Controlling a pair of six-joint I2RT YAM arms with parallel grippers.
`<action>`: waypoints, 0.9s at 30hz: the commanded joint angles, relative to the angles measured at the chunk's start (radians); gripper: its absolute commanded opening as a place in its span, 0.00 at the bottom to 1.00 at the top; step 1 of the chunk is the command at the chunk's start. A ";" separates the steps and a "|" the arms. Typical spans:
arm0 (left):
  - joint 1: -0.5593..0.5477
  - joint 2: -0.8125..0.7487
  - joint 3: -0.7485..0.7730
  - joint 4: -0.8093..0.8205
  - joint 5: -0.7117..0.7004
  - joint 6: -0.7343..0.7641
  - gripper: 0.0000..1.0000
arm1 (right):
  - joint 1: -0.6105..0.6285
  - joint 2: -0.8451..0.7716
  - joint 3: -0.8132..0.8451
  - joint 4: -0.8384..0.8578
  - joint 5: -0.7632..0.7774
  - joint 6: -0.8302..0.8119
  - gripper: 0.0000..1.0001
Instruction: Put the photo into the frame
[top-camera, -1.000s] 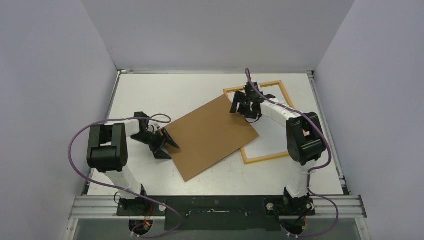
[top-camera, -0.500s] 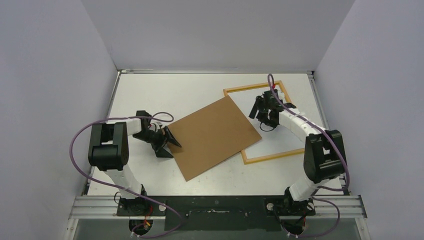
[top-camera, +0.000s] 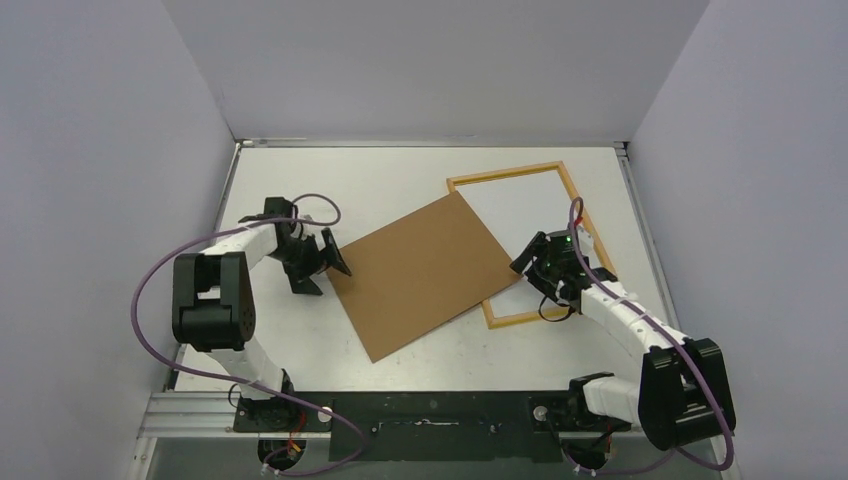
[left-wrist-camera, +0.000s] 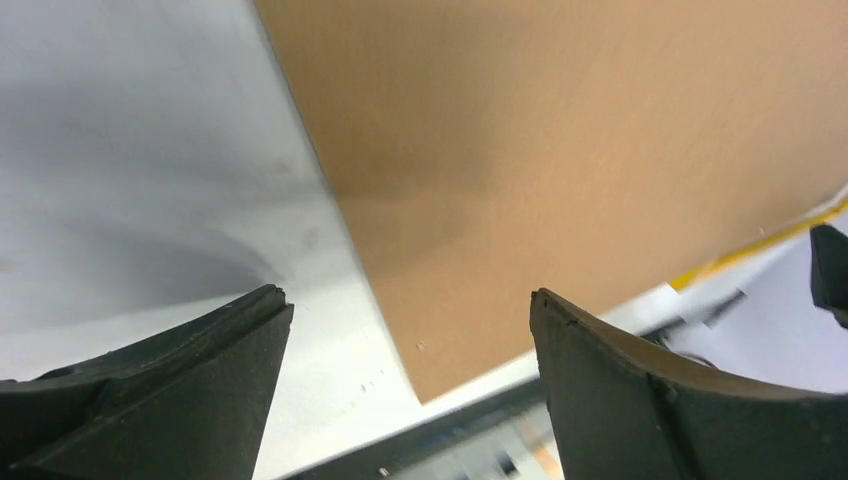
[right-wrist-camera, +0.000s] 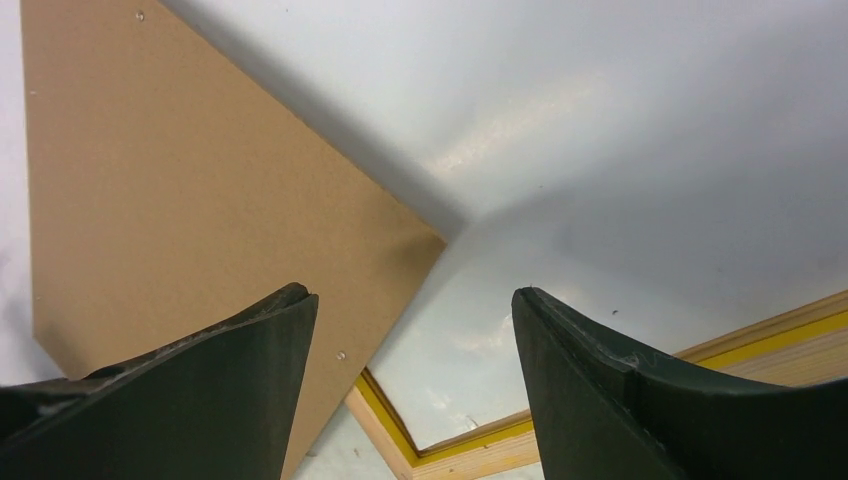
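Frame (top-camera: 505, 175) lies partly under brown board (top-camera: 425, 275); left and right jaws spread, empty.

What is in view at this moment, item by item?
backing board: one, plain brown, flat on the middle of the table, turned at an angle, its right part overlapping the frame.
frame: one, wood-coloured with a yellow edge, flat at the far right; what fills its opening is pale and cannot be identified.
photo: no printed picture shows in any view.
table: one, white.
walls: pale grey, on the left, far and right sides.
arms: two, white and black, left and right.
left gripper: black, open, at the board's left edge.
right gripper: black, open, above the board's right corner and the frame.
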 joint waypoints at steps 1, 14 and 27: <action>0.003 -0.049 0.153 0.101 -0.144 0.130 0.90 | -0.005 -0.042 -0.050 0.136 -0.059 0.102 0.72; -0.130 0.187 0.342 0.420 0.078 0.110 0.88 | -0.003 -0.004 -0.163 0.343 -0.124 0.214 0.73; -0.172 0.334 0.360 0.455 0.113 0.031 0.76 | -0.004 0.069 -0.282 0.690 -0.145 0.311 0.71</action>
